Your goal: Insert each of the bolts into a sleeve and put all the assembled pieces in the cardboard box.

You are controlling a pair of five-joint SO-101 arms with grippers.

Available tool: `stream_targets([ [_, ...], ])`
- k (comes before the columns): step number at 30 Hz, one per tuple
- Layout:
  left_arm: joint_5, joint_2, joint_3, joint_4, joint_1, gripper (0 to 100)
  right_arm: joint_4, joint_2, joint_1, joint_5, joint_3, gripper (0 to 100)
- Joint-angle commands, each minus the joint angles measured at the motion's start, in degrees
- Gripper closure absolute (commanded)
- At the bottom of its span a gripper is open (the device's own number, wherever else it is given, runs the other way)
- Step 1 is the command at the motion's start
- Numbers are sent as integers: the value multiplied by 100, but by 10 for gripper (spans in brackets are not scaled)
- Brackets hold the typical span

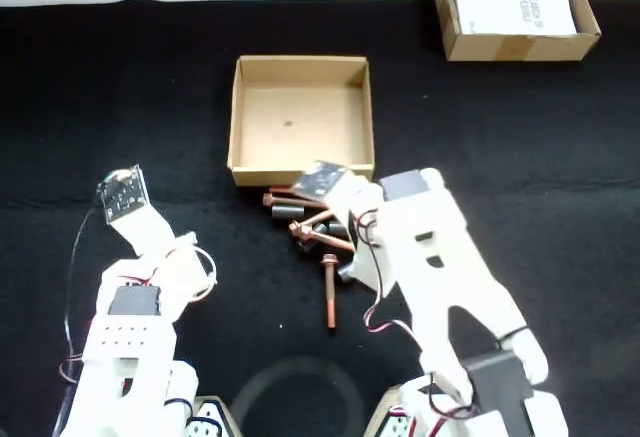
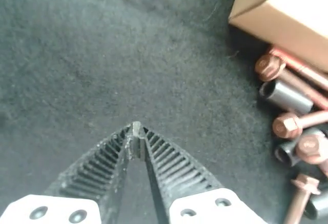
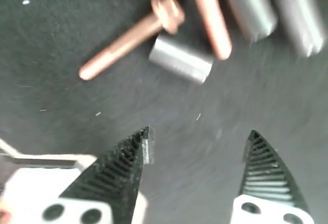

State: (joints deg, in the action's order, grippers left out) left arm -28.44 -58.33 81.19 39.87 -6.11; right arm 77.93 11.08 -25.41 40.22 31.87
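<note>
The bolts (image 1: pixel 288 200) are seen as copper-coloured shafts with flanged hexagonal heads. The sleeves (image 2: pixel 285 96) are short, dark grey metal tubes, hollow at the ends. Both are heaped together on the black table covering (image 1: pixel 150 77), just near of the open cardboard box (image 1: pixel 320 97). Several bolts are crossed over one another and lie against sleeves. One lone bolt (image 1: pixel 330 295) is laid apart on the near side of the heap, with its head turned to the far side. The cardboard box is shallow, square and brown.

The right gripper (image 3: pixel 200 141) is held wide open over the cloth, with nothing between its ridged black fingers. It is placed at the near right edge of the heap, well away from the box's near wall. The left gripper (image 2: pixel 136 131) is closed tip to tip with nothing held, and is placed over bare cloth well to the left of the heap. A second box (image 1: pixel 510 49) with a white printed sheet is set at the far right.
</note>
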Motion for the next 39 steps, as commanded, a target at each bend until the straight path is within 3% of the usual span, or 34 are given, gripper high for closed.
stream_targets([
  [1,53,22,48,-290,-75,990,-462,-251,-75,730,-268,735],
  [7,457,22,303,-800,-75,991,-664,-708,-330,1284,-567,735],
  [18,475,22,286,-800,-84,991,-75,-945,-1516,1266,-760,735],
  [24,484,22,286,-800,-84,991,101,-936,-1191,1160,-453,735],
  [28,484,22,286,-800,-84,991,-391,-954,-831,1336,-277,735],
  [39,484,22,286,-800,-84,991,-936,-1956,-840,1319,-277,735],
])
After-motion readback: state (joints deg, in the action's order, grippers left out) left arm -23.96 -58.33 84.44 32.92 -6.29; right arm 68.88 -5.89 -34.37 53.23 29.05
